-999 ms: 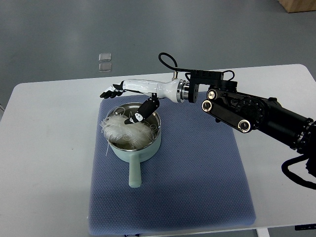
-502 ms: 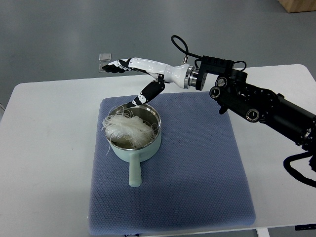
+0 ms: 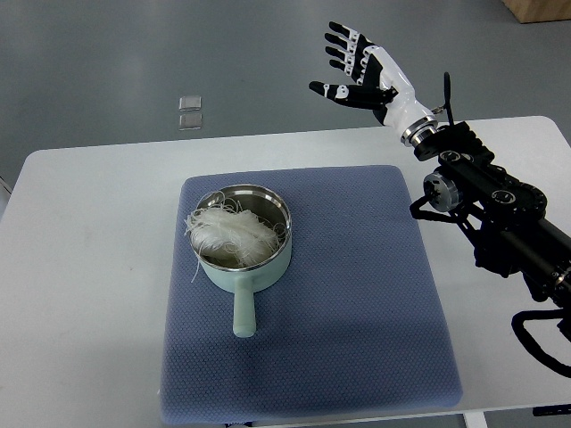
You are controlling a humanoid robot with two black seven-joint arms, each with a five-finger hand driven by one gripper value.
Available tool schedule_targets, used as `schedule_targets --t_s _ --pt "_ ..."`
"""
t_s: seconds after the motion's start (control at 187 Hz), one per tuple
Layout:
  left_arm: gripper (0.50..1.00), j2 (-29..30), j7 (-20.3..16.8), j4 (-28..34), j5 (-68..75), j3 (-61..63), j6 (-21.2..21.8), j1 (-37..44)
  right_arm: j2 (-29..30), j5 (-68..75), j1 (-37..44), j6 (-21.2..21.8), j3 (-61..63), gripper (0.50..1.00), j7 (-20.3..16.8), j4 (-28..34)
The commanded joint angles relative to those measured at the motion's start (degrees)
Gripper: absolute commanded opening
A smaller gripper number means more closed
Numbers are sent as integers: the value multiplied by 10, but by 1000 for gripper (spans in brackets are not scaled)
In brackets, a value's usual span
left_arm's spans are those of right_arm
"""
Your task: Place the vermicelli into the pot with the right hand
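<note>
Right, I see the right hand raised beyond the table's far edge, well away from the pot, its fingers spread wide and holding nothing. The vermicelli sits in the pot as a white tangle, some strands hanging over the left rim. The pot stands on the blue mat, handle toward me.

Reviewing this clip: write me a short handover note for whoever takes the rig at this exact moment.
Right hand: open, empty, raised beyond the table's far edge, well clear of the pot.
Left hand: not in view.
Vermicelli: heaped in the pot, a few strands hanging over the left rim.
Pot: on the blue mat, handle toward the robot.
Done: vermicelli is in the pot.
Left: possibly tuck in the loose strands; otherwise nothing.
</note>
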Motion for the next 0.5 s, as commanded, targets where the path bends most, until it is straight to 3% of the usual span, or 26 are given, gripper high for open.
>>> schedule_targets --t_s 0.0,0.101,0.256,0.497 --pt "1000 0 1 0 0 0 0 0 0 83 -1 -34 -8 924 -2 -48" --pt "1000 0 1 0 0 0 0 0 3 134 0 -40 -7 924 -8 -78" --pt "1000 0 0 0 0 0 0 0 3 241 -8 -48 -7 924 -50 -88" --pt "1000 0 1 0 0 0 0 0 6 268 -34 -42 -7 926 -32 -87"
